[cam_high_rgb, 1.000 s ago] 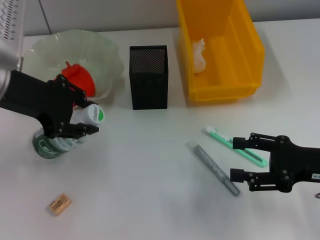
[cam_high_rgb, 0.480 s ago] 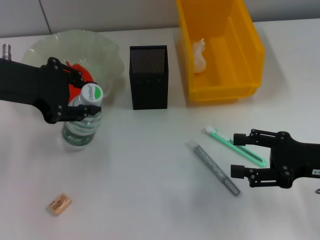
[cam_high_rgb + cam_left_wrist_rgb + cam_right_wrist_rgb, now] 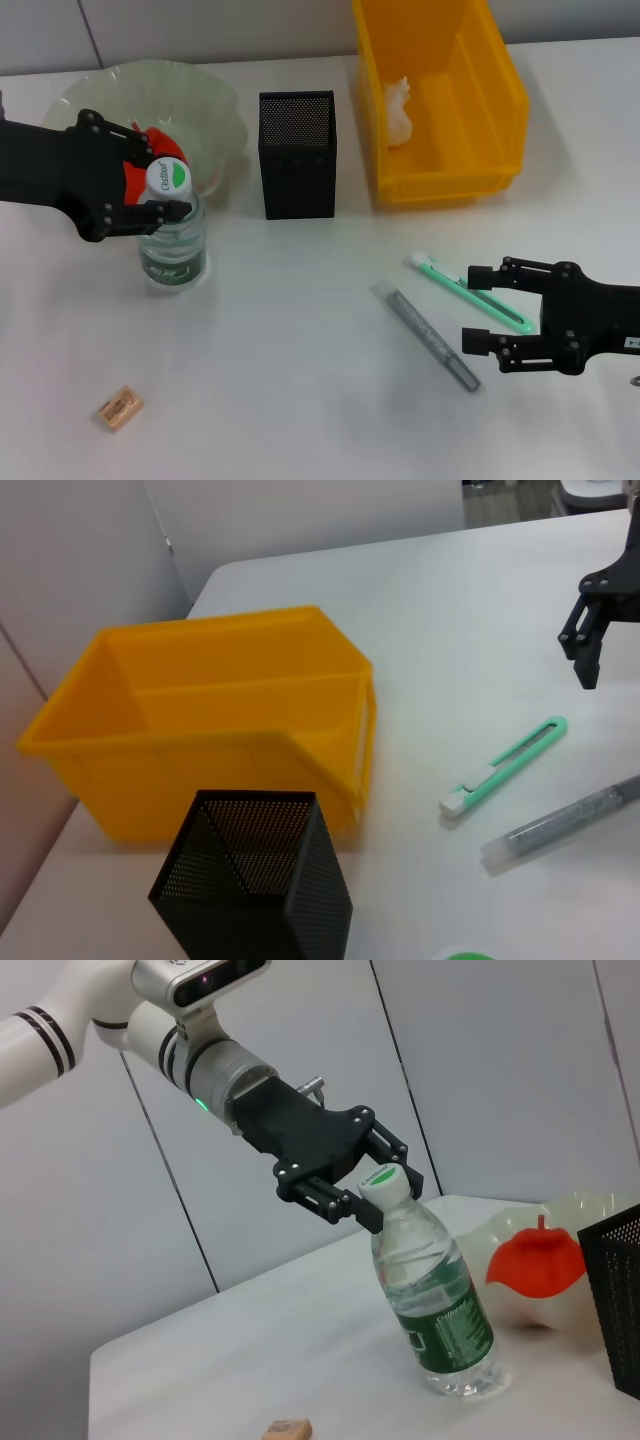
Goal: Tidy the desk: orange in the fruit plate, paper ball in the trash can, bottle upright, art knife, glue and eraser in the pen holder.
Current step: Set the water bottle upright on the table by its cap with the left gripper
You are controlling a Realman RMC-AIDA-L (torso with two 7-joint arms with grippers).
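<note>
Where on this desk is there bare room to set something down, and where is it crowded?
Bare: the desk between bottle, eraser and grey stick, and its near middle. Crowded: the far edge, with plate, pen holder and bin, and around the right claw by the green knife.

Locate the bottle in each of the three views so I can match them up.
Head view: the bottle stands left of centre, in front of the fruit plate, its neck in the left gripper.
Left wrist view: only a green sliver at the bottom edge, likely its cap.
Right wrist view: centre, tilted slightly.
Shared landmark: the pen holder.
</note>
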